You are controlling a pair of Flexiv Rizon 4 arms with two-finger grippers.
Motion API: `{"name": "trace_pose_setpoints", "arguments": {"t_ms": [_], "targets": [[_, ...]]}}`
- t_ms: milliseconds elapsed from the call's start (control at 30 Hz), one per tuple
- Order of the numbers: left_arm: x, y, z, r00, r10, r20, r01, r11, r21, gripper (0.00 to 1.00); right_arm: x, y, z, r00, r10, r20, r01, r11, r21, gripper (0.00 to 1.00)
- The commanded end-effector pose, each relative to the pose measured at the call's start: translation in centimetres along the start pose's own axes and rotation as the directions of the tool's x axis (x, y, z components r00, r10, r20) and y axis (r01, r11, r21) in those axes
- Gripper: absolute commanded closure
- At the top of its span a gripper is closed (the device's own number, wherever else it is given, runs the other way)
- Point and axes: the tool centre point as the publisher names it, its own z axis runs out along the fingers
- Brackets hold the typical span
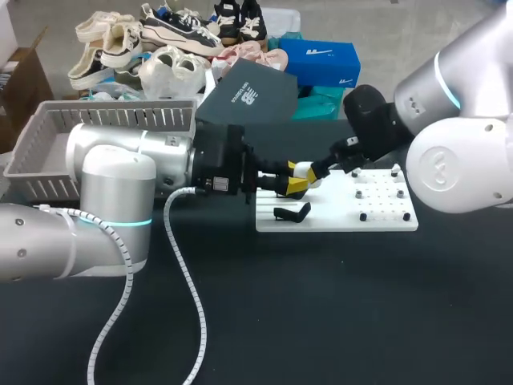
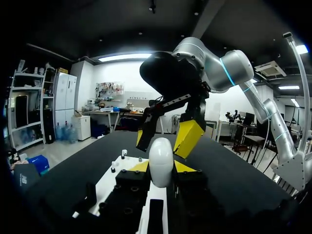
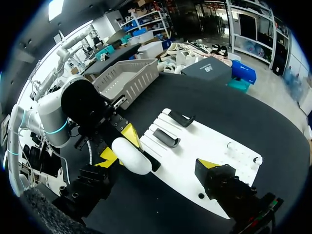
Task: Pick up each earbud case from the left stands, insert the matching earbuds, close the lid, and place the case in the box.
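Observation:
My left gripper (image 1: 298,183) (image 2: 161,168) is shut on a white, egg-shaped earbud case (image 1: 311,175) (image 2: 161,161) (image 3: 130,156), held upright just above the white board's (image 1: 377,215) left end. The case's lid looks closed. My right gripper (image 1: 321,171) (image 3: 157,162) stands open around the case from the opposite side, its yellow fingertips (image 2: 190,139) apart from it. Two black stands (image 1: 291,212) (image 3: 165,138) on the board are bare. Small earbud pieces (image 1: 361,195) sit on pegs at the board's right half.
A grey slatted basket (image 1: 56,136) (image 3: 127,78) stands at the back left behind my left arm. A dark flat box (image 1: 248,96) lies at the back middle. The black tabletop (image 1: 321,305) in front of the board is bare.

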Motion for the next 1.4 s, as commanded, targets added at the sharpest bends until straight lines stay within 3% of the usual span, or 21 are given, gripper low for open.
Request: {"name": "trace_pose_setpoints", "arguments": {"t_ms": [33,333,733,933,1100,1400], "targets": [[0.0,0.2,0.1,1.000,0.000,0.000,0.000,1.000,0.005,1.00,-0.2,0.1,0.0,1.000,0.002,0.001,-0.002,1.000,0.012,0.00],[0.0,0.2,0.1,1.000,0.000,0.000,0.000,1.000,0.005,1.00,-0.7,-0.1,-0.5,1.000,-0.002,0.008,0.002,1.000,0.029,0.00],[0.0,0.2,0.1,1.000,0.000,0.000,0.000,1.000,0.005,1.00,-3.3,-0.5,-2.3,0.997,-0.066,0.048,0.061,0.993,0.099,0.00],[0.0,0.2,0.1,1.000,0.000,0.000,0.000,1.000,0.005,1.00,-2.8,-3.3,-4.8,0.992,-0.120,0.036,0.107,0.963,0.247,0.00],[0.0,0.2,0.1,1.000,0.000,0.000,0.000,1.000,0.005,1.00,-1.5,-6.7,-6.4,0.997,-0.078,0.014,0.068,0.939,0.336,0.00],[-1.1,0.4,0.5,0.995,0.095,-0.025,-0.095,0.995,0.017,1.00,0.7,-10.1,-7.9,0.999,0.047,0.009,-0.047,0.938,0.342,0.00]]}}
